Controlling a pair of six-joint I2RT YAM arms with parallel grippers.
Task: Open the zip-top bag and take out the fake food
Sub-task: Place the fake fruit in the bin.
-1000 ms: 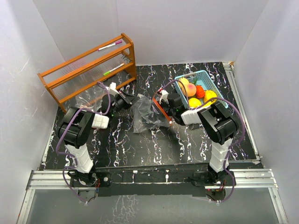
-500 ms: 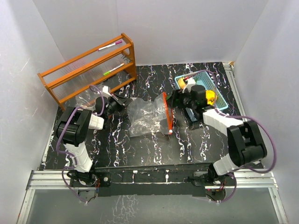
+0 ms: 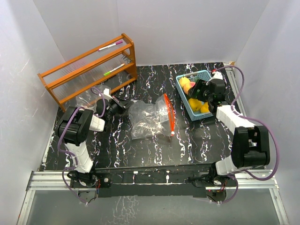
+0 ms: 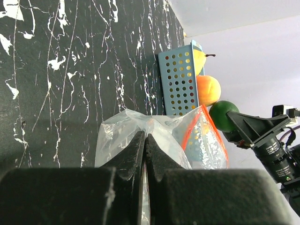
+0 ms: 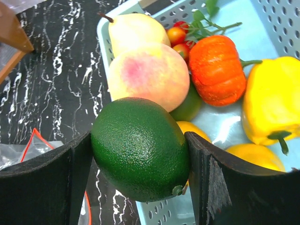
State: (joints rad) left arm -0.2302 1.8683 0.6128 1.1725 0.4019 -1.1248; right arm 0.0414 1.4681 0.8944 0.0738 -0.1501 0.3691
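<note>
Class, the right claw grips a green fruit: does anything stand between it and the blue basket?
No barrier shows. The green fruit in the right claw hangs above the blue basket; a peach lies just beneath it.

We place the rack (image 3: 89,70) at the far left corner of the table (image 3: 197,140), with marker pens (image 3: 110,45) on its shelves, and the basket (image 3: 197,75) near the far right corner. The zip-top bag (image 3: 147,119) lies between them, toward the table's middle. The left gripper (image 4: 144,140), just left of the bag, pinches its left edge, while the right gripper (image 3: 200,89) holds a lime (image 5: 140,147) over the basket, in which the other fake food (image 5: 150,70) lies.
</note>
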